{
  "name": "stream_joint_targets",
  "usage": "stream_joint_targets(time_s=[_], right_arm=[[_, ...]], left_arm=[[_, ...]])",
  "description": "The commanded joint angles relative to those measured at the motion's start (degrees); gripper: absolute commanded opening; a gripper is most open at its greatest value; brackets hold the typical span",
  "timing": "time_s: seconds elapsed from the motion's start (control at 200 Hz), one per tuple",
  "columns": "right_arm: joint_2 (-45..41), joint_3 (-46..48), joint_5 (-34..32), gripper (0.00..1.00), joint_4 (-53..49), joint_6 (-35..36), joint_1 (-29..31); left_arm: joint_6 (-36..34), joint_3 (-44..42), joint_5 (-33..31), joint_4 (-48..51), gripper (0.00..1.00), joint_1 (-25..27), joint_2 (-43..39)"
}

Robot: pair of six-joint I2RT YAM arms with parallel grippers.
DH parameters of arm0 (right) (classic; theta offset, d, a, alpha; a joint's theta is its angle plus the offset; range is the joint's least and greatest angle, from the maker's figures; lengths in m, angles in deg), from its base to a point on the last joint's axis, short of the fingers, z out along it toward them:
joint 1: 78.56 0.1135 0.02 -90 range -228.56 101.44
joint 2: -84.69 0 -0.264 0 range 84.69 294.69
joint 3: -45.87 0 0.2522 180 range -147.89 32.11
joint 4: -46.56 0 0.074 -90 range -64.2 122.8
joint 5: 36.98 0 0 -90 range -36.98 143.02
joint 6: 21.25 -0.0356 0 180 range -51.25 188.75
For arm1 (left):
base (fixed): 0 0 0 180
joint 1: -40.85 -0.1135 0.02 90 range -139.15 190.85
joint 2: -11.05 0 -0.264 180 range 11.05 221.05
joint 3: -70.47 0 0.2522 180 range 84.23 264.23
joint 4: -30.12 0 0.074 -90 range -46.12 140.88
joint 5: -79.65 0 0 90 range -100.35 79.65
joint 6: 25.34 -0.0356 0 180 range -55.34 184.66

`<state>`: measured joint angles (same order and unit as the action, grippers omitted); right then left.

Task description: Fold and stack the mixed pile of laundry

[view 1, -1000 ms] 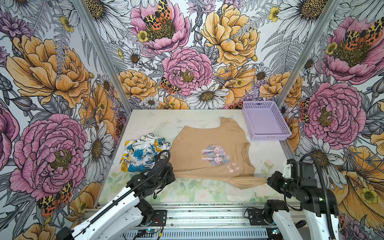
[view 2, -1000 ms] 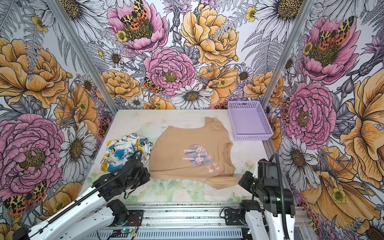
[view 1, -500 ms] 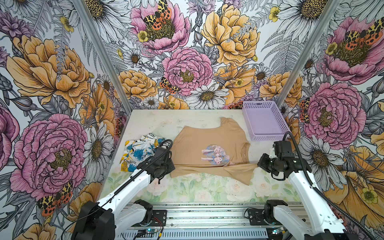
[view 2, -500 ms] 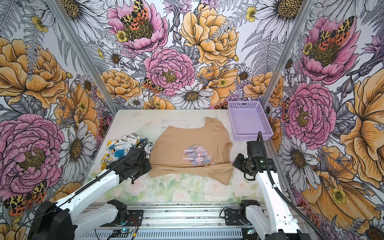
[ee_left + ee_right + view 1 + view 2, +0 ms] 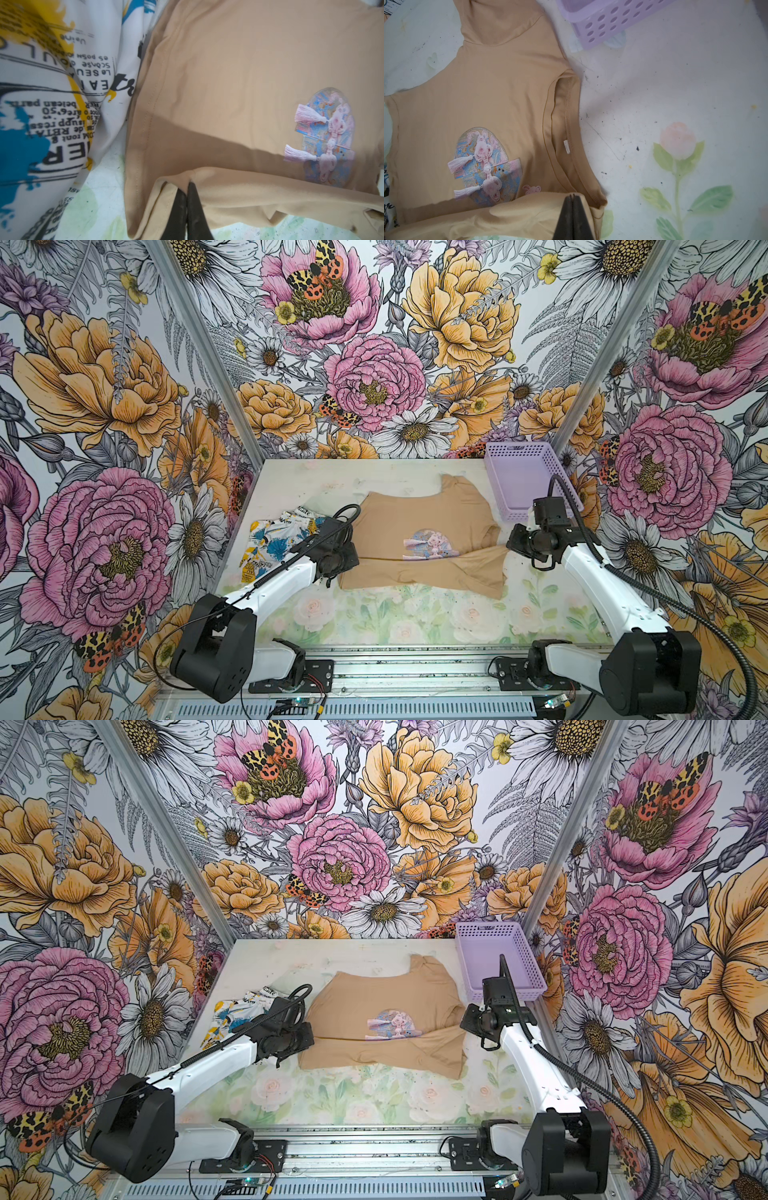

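Note:
The tan-beige garment (image 5: pixel 419 522) (image 5: pixel 374 1002) lies spread on the table's middle, a pink-and-blue patch on its front, its near edge doubled over its body. My left gripper (image 5: pixel 351 562) (image 5: pixel 309 1038) (image 5: pixel 187 187) is shut on the folded edge at the hem end (image 5: pixel 249 72). My right gripper (image 5: pixel 509 547) (image 5: pixel 462 1023) (image 5: pixel 572 196) is shut on the same fold beside the neck opening (image 5: pixel 498 93). The white garment with blue and yellow patches and black lettering (image 5: pixel 274 539) (image 5: pixel 232 1011) (image 5: pixel 41 104) lies crumpled left of it, partly behind my left arm.
A lavender perforated basket (image 5: pixel 492 472) (image 5: pixel 463 952) (image 5: pixel 608 18) stands in the back right corner, close to the tan garment's sleeve. The floral-printed table (image 5: pixel 415 614) is walled on three sides by flowered panels. Both arm bases sit on the rail at the near edge.
Both grippers have moved from the table's near edge toward the back, carrying the tan garment's near edge up and over onto its body.

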<state>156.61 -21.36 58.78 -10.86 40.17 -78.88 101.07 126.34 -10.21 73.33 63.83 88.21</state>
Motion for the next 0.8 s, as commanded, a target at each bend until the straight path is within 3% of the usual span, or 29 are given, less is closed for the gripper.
stream_joint_targets(time_s=[0.0, 0.796], right_arm=[[2.26, -1.70, -1.79, 0.00, 3.57, 1.59, 0.44], [13.21, -6.02, -2.33, 0.00, 10.47, 3.09, 3.07]], left_arm=[[-1.85, 0.94, 1.05, -2.04, 0.00, -0.79, 0.82], [-2.12, 0.35, 0.03, -4.50, 0.00, -2.79, 2.74]])
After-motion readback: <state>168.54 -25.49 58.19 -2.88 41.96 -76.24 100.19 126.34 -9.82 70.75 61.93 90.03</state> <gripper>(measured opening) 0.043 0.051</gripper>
